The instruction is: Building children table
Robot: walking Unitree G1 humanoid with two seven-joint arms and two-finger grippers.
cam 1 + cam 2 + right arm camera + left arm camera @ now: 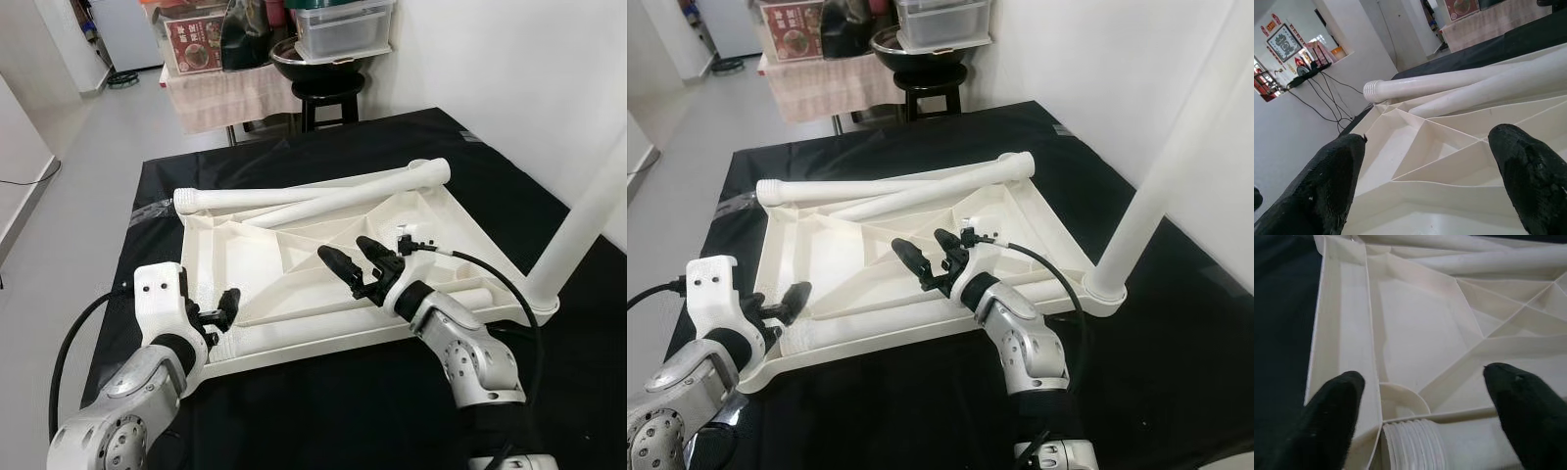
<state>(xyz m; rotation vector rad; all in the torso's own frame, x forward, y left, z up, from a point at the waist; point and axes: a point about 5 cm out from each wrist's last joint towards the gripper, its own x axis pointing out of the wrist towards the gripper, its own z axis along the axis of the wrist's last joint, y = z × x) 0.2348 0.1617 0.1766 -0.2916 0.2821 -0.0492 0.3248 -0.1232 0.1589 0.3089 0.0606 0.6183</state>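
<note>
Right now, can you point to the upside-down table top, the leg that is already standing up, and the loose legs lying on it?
table top [220, 257], left eye view, on a flat ribbed panel of its underside.
standing leg [1156, 201], right eye view, on its shaft.
loose legs [323, 189], left eye view, on the upper tube's middle.

White plastic tabletop [294, 245] lying upside down on black cloth, ribbed underside up, two loose white legs [313, 196] resting across its far edge, one leg [588, 220] standing upright in right near corner

A black mat [294, 411] on the floor carries the upturned white tabletop [235, 257].
</note>
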